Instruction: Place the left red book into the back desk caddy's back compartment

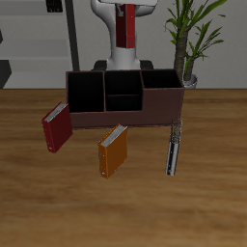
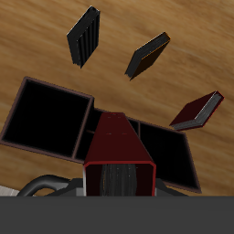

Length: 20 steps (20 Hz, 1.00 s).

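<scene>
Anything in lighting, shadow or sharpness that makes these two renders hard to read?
Exterior view: even light, no glare, coarse and soft; the back desk caddy has flat black cells. Wrist view: sharp, but the held red book looms close, hiding part of the caddy; a grey band blanks one edge.

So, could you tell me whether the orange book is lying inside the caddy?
No, the orange book stands on the table in front of the caddy, outside it.

Bright red book point(image 1: 121, 24) with white page edges sits in the pincer point(image 1: 121, 39); below it the maroon-brown caddy point(image 1: 96, 118), black inside; beyond lie crimson point(image 1: 56, 128), orange point(image 1: 114, 150) and grey-striped point(image 1: 173, 148) books on wood-grain table point(image 1: 212, 203).
</scene>
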Motion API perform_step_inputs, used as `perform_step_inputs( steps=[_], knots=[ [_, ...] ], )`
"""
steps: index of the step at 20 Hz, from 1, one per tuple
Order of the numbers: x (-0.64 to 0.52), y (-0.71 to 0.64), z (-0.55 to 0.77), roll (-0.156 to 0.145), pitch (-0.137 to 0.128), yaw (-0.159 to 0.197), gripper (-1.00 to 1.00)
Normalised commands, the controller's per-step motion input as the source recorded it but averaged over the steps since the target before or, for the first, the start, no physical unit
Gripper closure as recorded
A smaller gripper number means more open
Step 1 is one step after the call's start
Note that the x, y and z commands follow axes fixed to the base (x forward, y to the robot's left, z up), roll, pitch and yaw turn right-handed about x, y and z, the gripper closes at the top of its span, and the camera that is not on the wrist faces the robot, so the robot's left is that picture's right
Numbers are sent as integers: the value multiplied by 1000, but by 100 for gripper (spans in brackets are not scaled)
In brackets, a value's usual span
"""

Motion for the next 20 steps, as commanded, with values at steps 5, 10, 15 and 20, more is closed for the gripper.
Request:
perform_step_inputs(
  steps=[5,10,15,20],
  knots=[
    [32,-140,-6,-41,32,172,100],
    [-80,63,-25,-11,23,182,100],
    [-86,123,-12,15,12,171,100],
    [71,-3,-66,-22,19,176,100]
  ],
)
